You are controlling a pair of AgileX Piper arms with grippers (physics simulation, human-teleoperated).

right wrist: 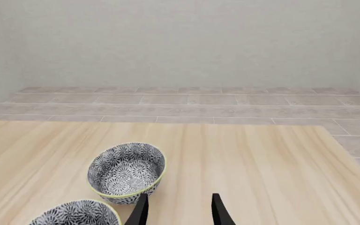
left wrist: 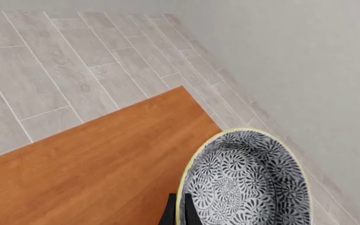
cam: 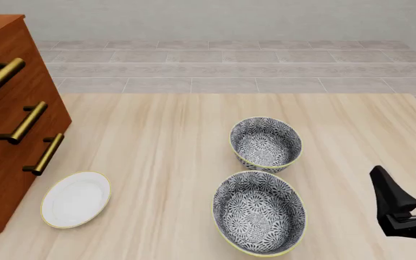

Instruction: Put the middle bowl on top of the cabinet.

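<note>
Patterned middle bowl: pinched at rim by left hand, above cabinet top.
Right hand: spread, holding nothing, over counter.

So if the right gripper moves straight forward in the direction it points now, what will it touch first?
Probably nothing on the table. In the right wrist view, the right gripper has open fingers pointing over the bare wooden table toward its far edge. The nearest patterned bowl sits off to one side of that line. Depth is hard to judge.

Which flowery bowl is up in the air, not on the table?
The middle bowl, seen only in the left wrist view: the left end effector grips its rim over the cabinet. The other two sit on the table.
</note>
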